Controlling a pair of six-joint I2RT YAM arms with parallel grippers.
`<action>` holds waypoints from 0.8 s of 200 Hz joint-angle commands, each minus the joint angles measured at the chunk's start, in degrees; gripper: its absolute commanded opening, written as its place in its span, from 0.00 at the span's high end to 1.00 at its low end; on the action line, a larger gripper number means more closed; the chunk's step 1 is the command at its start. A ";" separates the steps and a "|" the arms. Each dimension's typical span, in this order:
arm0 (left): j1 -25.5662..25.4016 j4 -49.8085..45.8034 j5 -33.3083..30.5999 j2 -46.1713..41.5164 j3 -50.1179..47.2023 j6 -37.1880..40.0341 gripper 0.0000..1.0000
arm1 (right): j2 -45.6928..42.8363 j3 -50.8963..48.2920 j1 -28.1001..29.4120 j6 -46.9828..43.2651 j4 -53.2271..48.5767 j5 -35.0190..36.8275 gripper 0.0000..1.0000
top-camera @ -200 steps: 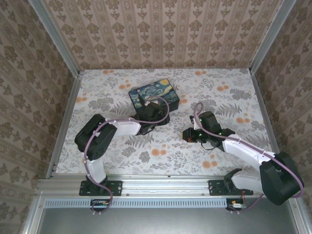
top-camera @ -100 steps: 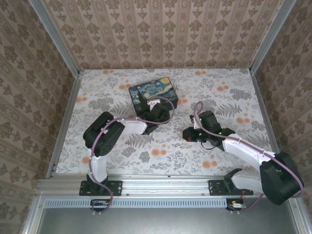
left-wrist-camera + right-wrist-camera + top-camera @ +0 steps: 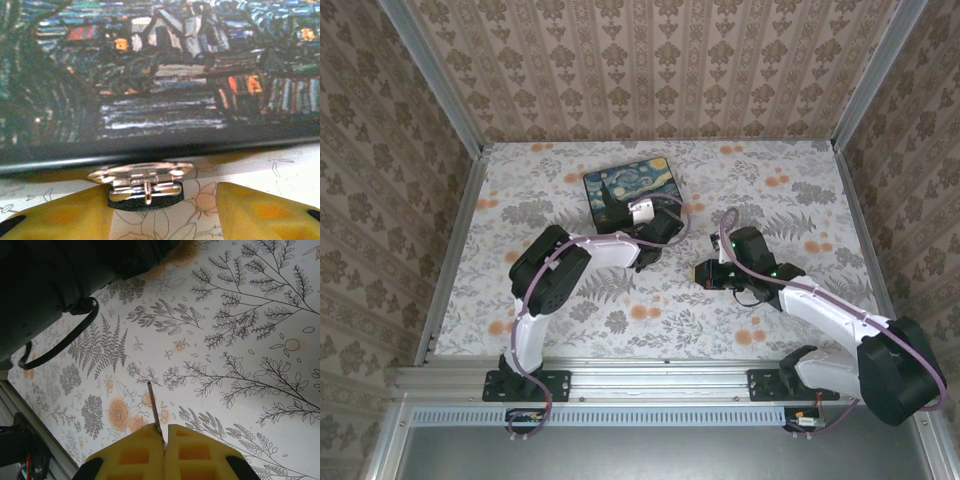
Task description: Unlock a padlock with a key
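On the flowered table [image 3: 650,310], near its far side, lay a flat box [image 3: 620,185] with a swirling night-sky painting on the lid. The left gripper [image 3: 655,222] had reached up to the near edge of that box. Seen from its wrist, the left gripper [image 3: 165,205] had its yellow fingers [image 3: 260,212] spread apart and held nothing. Between them sat a small silver clasp [image 3: 142,175] on a dark backing, right below the painted box [image 3: 160,75]. The left finger looked to be just beside that backing or touching it; I could not tell which. The right one stood clear of it.

Off to the right, well apart from the box, the right gripper [image 3: 703,276] hung low over the cloth, pointing left. Its wrist camera showed the right gripper [image 3: 165,435] with both yellow pads pressed tight together. The key [image 3: 154,410] was pinched between them. Its thin silver blade stuck straight out past the fingertips, over the fern-and-flower print of the table [image 3: 250,340]. The key's ring was hidden inside the grip.
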 commanded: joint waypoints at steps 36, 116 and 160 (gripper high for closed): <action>-0.89 -5.79 -6.83 3.73 5.39 -1.91 0.53 | -2.22 -1.75 -0.62 -1.16 -0.89 -0.65 1.00; -0.78 -9.16 -7.73 2.15 5.36 -2.06 0.70 | -2.36 -2.32 -0.89 -1.24 -0.81 -1.04 1.00; 0.14 -9.97 -5.12 -1.91 2.86 0.46 0.74 | -2.71 -2.56 -0.89 -0.87 -0.58 -0.96 1.00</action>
